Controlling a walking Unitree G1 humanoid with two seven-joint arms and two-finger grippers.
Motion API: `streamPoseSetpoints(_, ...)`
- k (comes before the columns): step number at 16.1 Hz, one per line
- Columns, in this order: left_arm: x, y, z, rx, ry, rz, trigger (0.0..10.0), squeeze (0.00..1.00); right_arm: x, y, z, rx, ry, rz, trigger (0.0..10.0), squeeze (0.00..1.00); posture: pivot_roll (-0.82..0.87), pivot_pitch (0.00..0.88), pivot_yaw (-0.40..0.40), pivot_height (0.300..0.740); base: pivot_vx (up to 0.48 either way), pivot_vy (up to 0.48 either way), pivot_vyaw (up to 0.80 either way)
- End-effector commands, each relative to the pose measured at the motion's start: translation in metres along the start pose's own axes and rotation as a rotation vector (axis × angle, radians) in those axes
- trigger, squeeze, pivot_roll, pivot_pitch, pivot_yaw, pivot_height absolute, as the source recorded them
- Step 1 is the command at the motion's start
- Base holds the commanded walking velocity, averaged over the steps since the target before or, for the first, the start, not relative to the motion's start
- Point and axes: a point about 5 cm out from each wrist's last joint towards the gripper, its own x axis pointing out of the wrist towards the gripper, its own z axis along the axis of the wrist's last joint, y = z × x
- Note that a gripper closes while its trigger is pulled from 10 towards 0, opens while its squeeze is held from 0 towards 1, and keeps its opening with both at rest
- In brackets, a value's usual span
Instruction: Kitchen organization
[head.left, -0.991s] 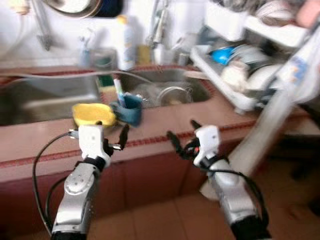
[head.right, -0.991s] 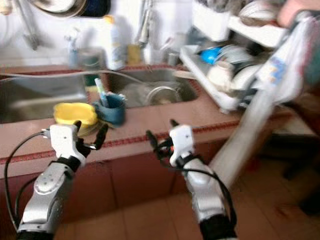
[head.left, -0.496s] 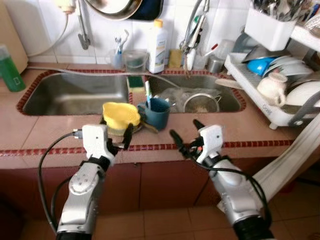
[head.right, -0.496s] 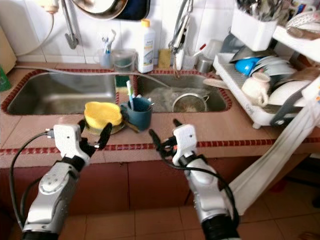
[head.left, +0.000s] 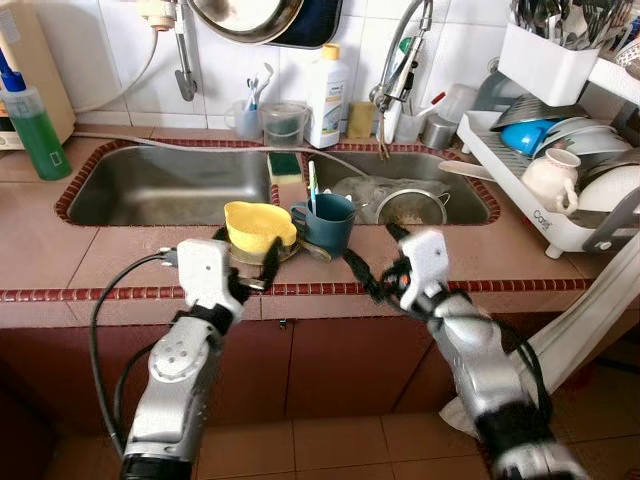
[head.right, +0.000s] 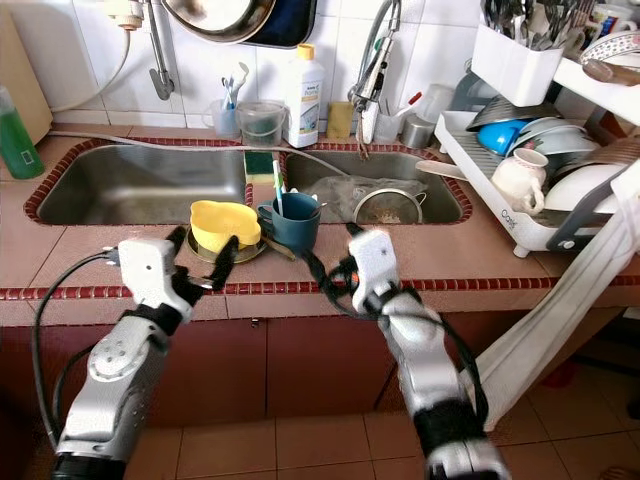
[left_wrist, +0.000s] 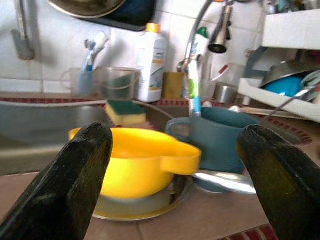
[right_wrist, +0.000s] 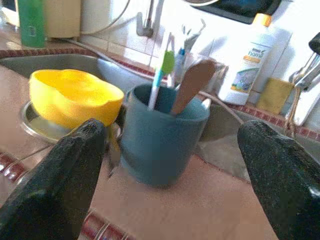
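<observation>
From the head, both arms reach toward the front edge of a reddish tiled counter (head.left: 120, 250) with a double sink (head.left: 170, 185) behind it. The left gripper (head.left: 248, 262) has its fingers spread and empty, just in front of a yellow bowl (head.left: 258, 225) that sits in a shallow metal dish. The right gripper (head.left: 375, 262) is also spread and empty, just in front of a blue mug (head.left: 326, 222) standing beside the bowl. A dish rack (head.left: 560, 190) full of crockery stands at the right, and a white bottle (head.left: 328, 85) sits behind the sinks.

The left wrist view looks between its parted fingers (left_wrist: 75, 185) at the yellow bowl (left_wrist: 135, 160), with the mug (left_wrist: 220, 145) next to it.

The right wrist view frames the mug (right_wrist: 160, 140) between wide fingers (right_wrist: 55, 185); it holds a toothbrush (right_wrist: 161, 75) and a wooden utensil.
</observation>
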Motion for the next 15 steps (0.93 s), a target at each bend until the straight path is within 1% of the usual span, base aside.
streamPoseSetpoints(1,0.005,-0.007,0.009,0.041,-0.037,-0.055,10.0,0.00,0.003,-0.013,0.007,-0.011,-0.022,-0.038,10.0,0.00,-0.09,0.000,-0.055,0.740,0.000,0.000,0.00)
streamPoseSetpoints(5,0.005,-0.014,0.015,0.088,-0.050,-0.129,10.0,0.00,0.011,-0.024,0.011,0.003,-0.022,-0.049,10.0,0.00,-0.08,0.000,-0.053,0.740,0.000,0.000,0.00)
streamPoseSetpoints(11,0.002,-0.018,0.015,0.099,-0.043,-0.143,10.0,0.00,0.020,-0.033,0.012,0.036,-0.029,-0.052,10.0,0.00,-0.06,0.000,-0.040,0.740,0.000,0.000,0.00)
streamPoseSetpoints(14,0.001,-0.018,0.016,0.104,-0.043,-0.147,10.0,0.00,0.022,-0.034,0.013,0.045,-0.029,-0.046,10.0,0.00,-0.05,0.000,-0.037,0.740,0.000,0.000,0.00)
streamPoseSetpoints(15,0.001,-0.018,0.018,0.110,-0.044,-0.148,10.0,0.00,0.025,-0.037,0.016,0.059,-0.035,-0.041,10.0,0.00,-0.05,0.000,-0.037,0.740,0.000,0.000,0.00)
